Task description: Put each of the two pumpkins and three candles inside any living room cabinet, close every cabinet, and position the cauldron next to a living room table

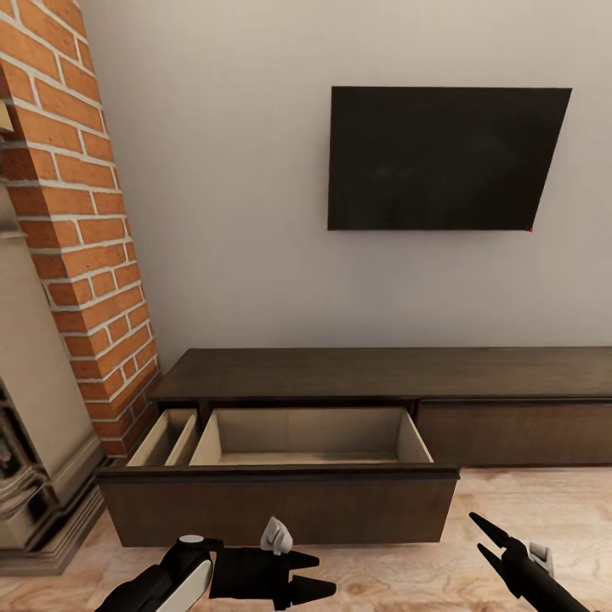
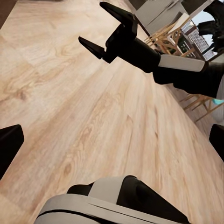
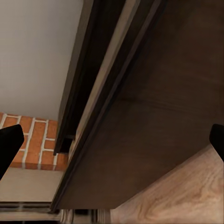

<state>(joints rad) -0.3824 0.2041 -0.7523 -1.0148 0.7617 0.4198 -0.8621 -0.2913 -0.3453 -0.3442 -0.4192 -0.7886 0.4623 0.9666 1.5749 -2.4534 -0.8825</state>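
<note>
Dark brown wood fills your forward view: the cabinet runs along the far wall under a black TV, with its left drawer pulled out toward you, its pale interior bare as far as you can see. Your left gripper hangs just in front of that drawer front, fingers spread and holding nothing. Your right gripper sits lower right over the wooden floor, jaws likewise parted. Red brick stands at far left.
</note>
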